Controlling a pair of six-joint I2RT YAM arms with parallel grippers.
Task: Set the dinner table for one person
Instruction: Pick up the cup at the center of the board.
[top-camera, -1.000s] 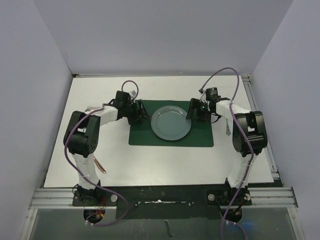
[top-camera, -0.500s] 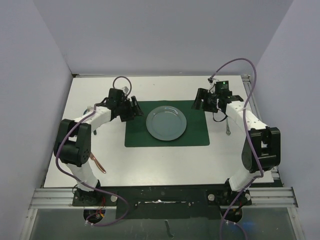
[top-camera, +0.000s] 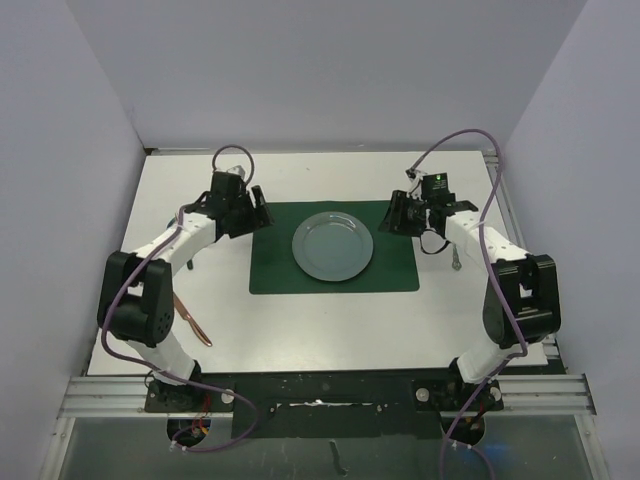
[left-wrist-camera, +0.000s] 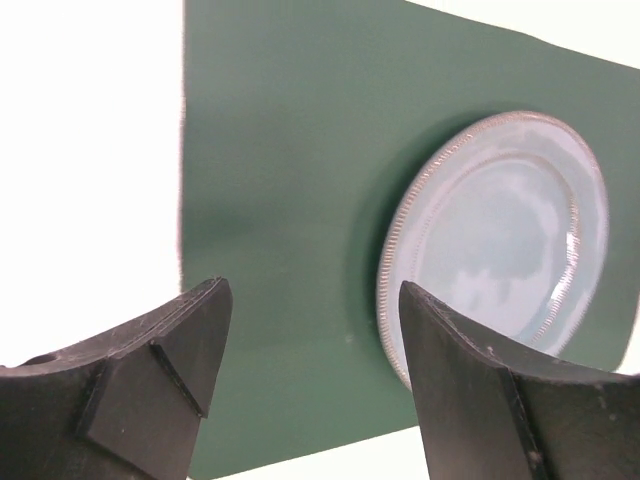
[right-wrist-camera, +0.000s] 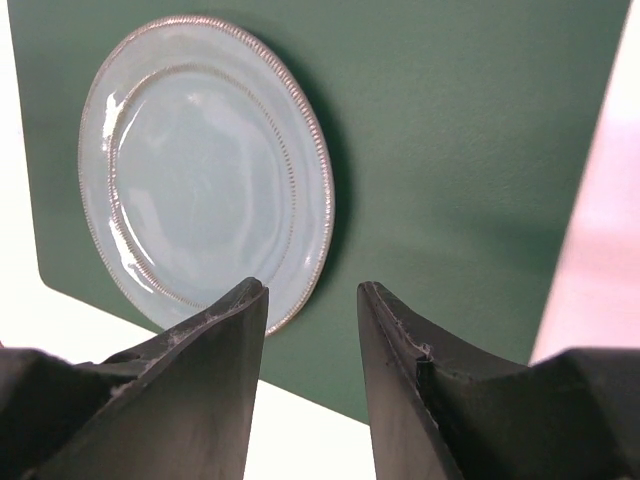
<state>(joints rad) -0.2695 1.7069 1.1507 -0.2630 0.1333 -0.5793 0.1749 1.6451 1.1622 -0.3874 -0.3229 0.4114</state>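
Observation:
The dinner table (top-camera: 330, 330) is a white top bearing a dark green placemat (top-camera: 400, 275). A pale blue-grey plate (top-camera: 332, 246) with a beaded rim rests on the mat's middle. Over the mat's left edge my left gripper (top-camera: 257, 209) hovers, open wide and empty. In the left wrist view the left gripper (left-wrist-camera: 310, 290) frames bare placemat (left-wrist-camera: 280, 200), with the plate (left-wrist-camera: 500, 230) to its right. My right gripper (top-camera: 396, 213) hangs over the mat's right part. In the right wrist view the right gripper (right-wrist-camera: 312, 290) stands open with a narrow gap, nothing in it, beside the plate (right-wrist-camera: 200, 160).
A copper-coloured utensil (top-camera: 193, 322) lies on the table at the near left, by the left arm's base. A silver utensil (top-camera: 455, 258) lies right of the mat, under the right forearm. Metal rails edge the table at right and front; walls close off three sides.
Both grippers have risen from the plate's sides. The plate and mat lie slightly further left than a second ago. The right jaws have narrowed; the left jaws stay wide.

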